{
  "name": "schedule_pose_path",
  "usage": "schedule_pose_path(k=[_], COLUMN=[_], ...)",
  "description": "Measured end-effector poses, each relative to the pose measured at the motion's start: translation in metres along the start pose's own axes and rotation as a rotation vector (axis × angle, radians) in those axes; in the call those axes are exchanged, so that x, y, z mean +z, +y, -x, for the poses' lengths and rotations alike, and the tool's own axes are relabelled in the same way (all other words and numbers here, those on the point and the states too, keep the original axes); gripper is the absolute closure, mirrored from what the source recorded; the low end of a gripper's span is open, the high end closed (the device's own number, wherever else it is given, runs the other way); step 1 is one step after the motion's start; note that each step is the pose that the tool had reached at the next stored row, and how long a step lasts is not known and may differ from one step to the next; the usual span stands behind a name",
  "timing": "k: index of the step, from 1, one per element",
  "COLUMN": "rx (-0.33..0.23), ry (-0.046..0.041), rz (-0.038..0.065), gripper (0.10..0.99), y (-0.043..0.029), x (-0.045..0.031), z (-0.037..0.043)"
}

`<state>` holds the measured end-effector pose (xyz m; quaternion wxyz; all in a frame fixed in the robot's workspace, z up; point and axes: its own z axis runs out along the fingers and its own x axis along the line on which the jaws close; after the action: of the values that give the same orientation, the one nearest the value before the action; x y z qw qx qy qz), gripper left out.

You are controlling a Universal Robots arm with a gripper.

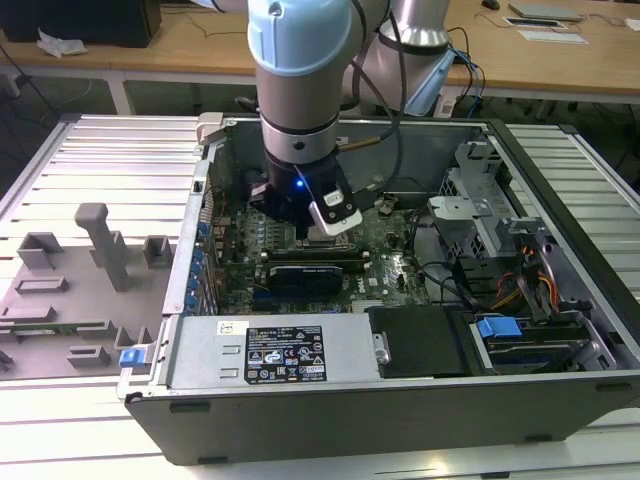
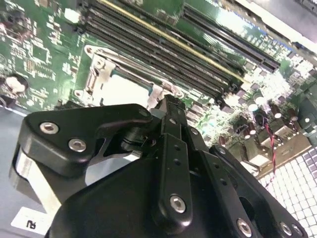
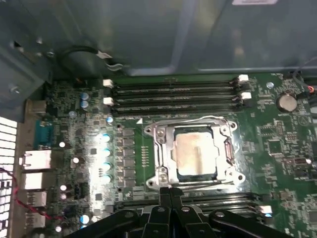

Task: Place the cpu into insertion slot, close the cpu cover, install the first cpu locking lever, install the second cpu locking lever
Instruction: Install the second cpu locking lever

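Observation:
The cpu [image 3: 194,153], a dull silver square, lies flat in the insertion slot [image 3: 216,174] on the green motherboard [image 3: 277,144]. The cpu cover [image 3: 162,148], a metal frame, lies down around the chip. One thin wire locking lever [image 3: 193,120] runs along one side of the socket by the memory slots, another lever [image 3: 198,184] along the opposite side. My gripper [image 3: 171,196] hangs just beside that second lever, fingers together with nothing seen between them. In the second wrist view the gripper [image 2: 168,101] tip sits at the socket's edge, by the cpu [image 2: 124,89]. The exterior view has the gripper [image 1: 318,235] low inside the case.
Long black memory slots [image 3: 173,91] flank the socket on both sides. The open computer case [image 1: 190,250] has a power supply [image 1: 270,350] along its front, drive bays [image 1: 480,215] and cables [image 1: 530,280] on the exterior view's right. Grey fixtures [image 1: 100,245] stand outside on the left.

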<state>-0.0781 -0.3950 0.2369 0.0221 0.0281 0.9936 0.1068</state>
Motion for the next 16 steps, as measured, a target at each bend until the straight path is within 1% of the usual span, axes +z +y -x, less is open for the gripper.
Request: schedule_pose_path(k=[2,3,4,6,7,8,10,12,16], rx=[0.001,0.001,0.0,0.0,0.0,0.0,-0.001,-0.001,-0.001], ry=[0.0013,0.0017,0.0023,0.0024,0.0024,0.0022,0.0021,0.0021,0.0019], rz=[-0.016,-0.022,-0.031,-0.04,-0.046,-0.05,-0.053,-0.054,-0.054], gripper=[0.98,0.98,0.98,0.98,0.98,0.98,0.98,0.98,0.98], y=[0.0009,0.0017,0.0031,0.0055,0.0084,0.0112,0.0146,0.0178,0.0267], x=[0.0004,0.0007,0.0011,0.0017,0.0024,0.0032,0.004,0.0048,0.0069], z=[0.0068,0.0088,0.0112,0.0139,0.0167,0.019,0.0218,0.0247,0.0283])
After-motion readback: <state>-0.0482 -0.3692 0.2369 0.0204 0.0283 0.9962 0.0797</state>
